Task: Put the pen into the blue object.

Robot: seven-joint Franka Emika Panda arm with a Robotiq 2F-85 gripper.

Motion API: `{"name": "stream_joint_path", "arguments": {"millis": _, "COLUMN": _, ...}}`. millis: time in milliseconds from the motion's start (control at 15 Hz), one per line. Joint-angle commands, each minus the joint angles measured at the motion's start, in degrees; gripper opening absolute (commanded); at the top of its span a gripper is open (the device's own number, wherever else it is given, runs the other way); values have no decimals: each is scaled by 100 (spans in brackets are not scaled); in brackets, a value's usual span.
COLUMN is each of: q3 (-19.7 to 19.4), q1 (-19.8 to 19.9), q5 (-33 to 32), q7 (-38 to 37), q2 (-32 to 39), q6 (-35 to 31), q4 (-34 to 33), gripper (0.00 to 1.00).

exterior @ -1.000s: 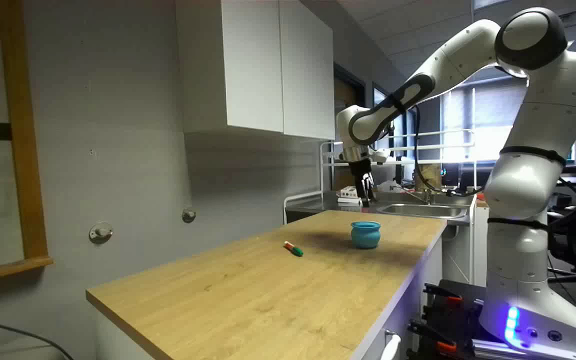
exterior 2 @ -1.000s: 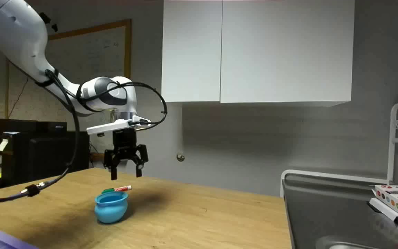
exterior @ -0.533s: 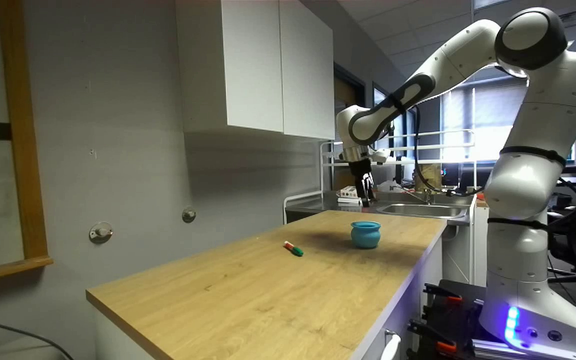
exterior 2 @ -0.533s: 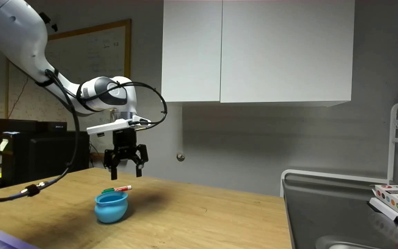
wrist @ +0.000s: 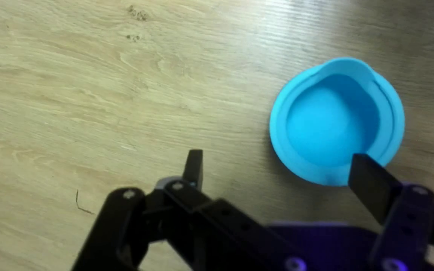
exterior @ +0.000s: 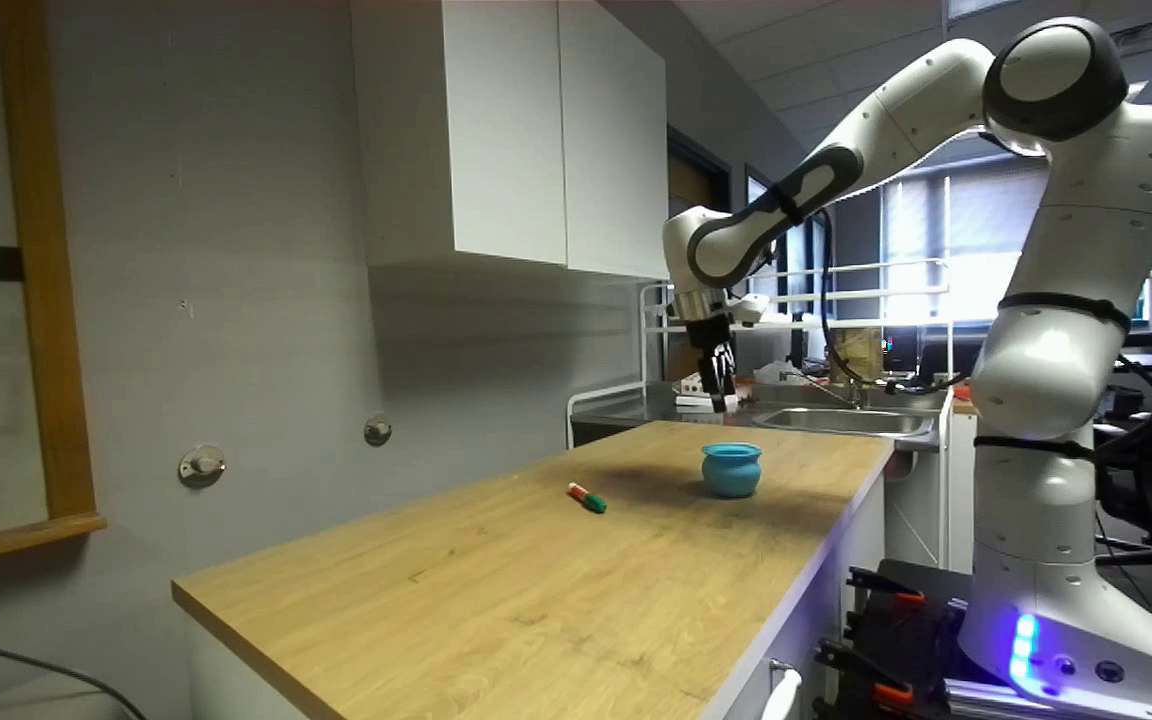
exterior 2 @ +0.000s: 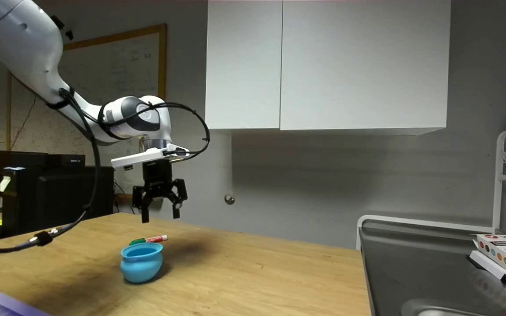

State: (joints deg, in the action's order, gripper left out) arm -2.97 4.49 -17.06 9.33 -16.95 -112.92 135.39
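The pen (exterior: 587, 497) is a short marker with a green end, a red middle and a white tip. It lies flat on the wooden counter in both exterior views, partly behind the cup (exterior 2: 148, 239) in the second. It is out of the wrist view. The blue object is a squat teal cup (exterior: 732, 470) standing upright on the counter (exterior 2: 141, 263). The wrist view shows its inside bare (wrist: 330, 124). My gripper (exterior 2: 160, 215) is open with nothing between its fingers, high above the counter (exterior: 719, 402). In the wrist view (wrist: 277, 155) its right fingertip overlaps the cup's rim.
The wooden counter (exterior: 496, 590) ends at a metal sink top (exterior: 841, 420). A white and red box (exterior 2: 505, 254) lies on the sink top. White cabinets (exterior 2: 327, 66) hang on the wall above. A white rack (exterior 2: 496, 184) stands at the sink's side.
In the last half second my gripper has risen slightly and shifted a little. Its fingers remain apart. The pen and cup have not moved.
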Motion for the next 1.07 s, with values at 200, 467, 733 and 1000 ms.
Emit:
{"name": "stream_joint_path", "arguments": {"millis": 200, "q3": 594, "q1": -495, "q5": -27, "q7": -643, "q2": 960, "q6": 372, "q4": -1381, "gripper": 100}}
{"name": "stream_joint_path", "arguments": {"millis": 467, "q3": 763, "q1": -729, "q5": 254, "q7": -1062, "q2": 1674, "q6": 535, "q4": -2373, "gripper": 100}}
{"name": "stream_joint_path", "arguments": {"millis": 733, "q3": 686, "q1": -762, "q5": 1007, "q7": -1495, "q2": 2468, "q6": 744, "q4": -3223, "gripper": 100}}
{"name": "stream_joint_path", "arguments": {"millis": 1000, "q3": 551, "q1": -735, "q5": 1453, "q7": -2202, "q2": 3301, "q6": 837, "q4": -3804, "gripper": 100}}
